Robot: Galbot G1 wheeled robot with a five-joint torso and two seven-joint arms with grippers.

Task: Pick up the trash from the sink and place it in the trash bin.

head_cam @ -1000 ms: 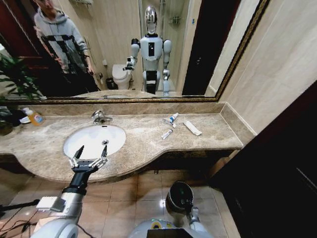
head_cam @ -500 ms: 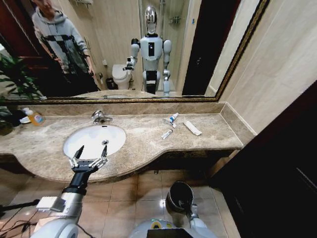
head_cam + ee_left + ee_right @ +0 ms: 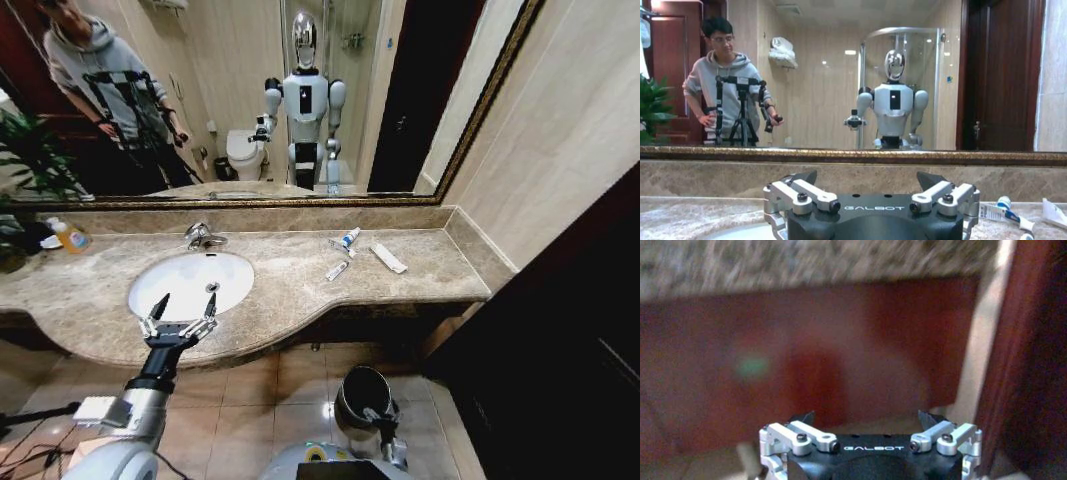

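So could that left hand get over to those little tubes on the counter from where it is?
Probably yes. The left hand hangs open over the sink's front rim, and bare marble lies between it and the tubes off to its right. Nothing stands in between, though it looks like a long sideways stretch.

"GALBOT" on left tool [image 3: 867, 181] and right tool [image 3: 867, 419] housings.

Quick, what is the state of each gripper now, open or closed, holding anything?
Left gripper: open, empty, over the front edge of the white oval porcelain sink.
Right gripper: open, empty, low below the beige marble counter.
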